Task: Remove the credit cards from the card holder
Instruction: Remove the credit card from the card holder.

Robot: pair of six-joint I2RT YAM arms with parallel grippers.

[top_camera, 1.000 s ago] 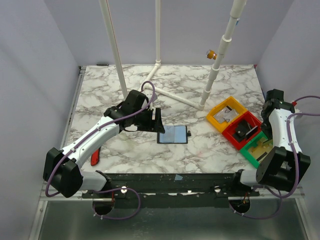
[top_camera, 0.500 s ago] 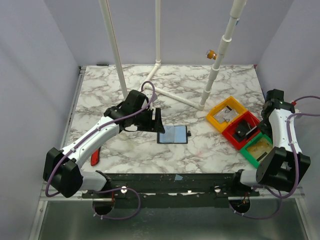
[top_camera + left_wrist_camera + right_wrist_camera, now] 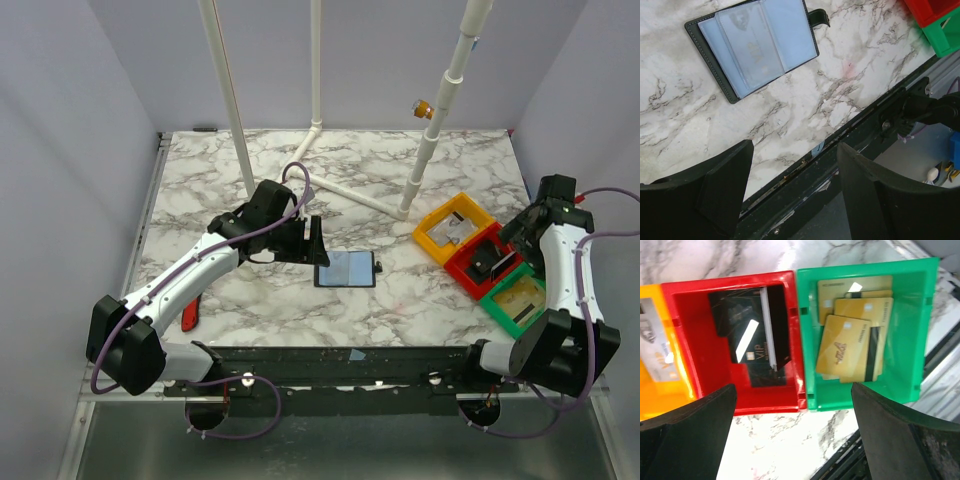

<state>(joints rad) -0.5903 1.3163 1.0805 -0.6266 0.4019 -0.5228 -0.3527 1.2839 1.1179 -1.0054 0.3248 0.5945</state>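
The card holder [image 3: 346, 269] lies open and flat on the marble table [image 3: 200, 190], at the centre of the overhead view, bluish inside facing up, with its small tab on the right edge. At the lower left of that view you see a red-handled object [image 3: 190, 312] beside the left arm. The left gripper [image 3: 316, 240] sits just to the upper left of the card holder, apart from it; your left wrist view shows its fingers spread with nothing between them. In that view a pale blue-grey card [image 3: 747, 50] shows through the holder's clear sleeve.

Right of centre, three bins stand touching in a diagonal row: the yellow bin [image 3: 428, 228], the red bin [image 3: 462, 271], then the green bin [image 3: 505, 312]. The right wrist view shows black cards [image 3: 747, 340] in the red one and gold cards [image 3: 850, 347] stacked in the green one. The right gripper [image 3: 795, 440] hangs above these two bins, fingers wide apart and holding nothing.
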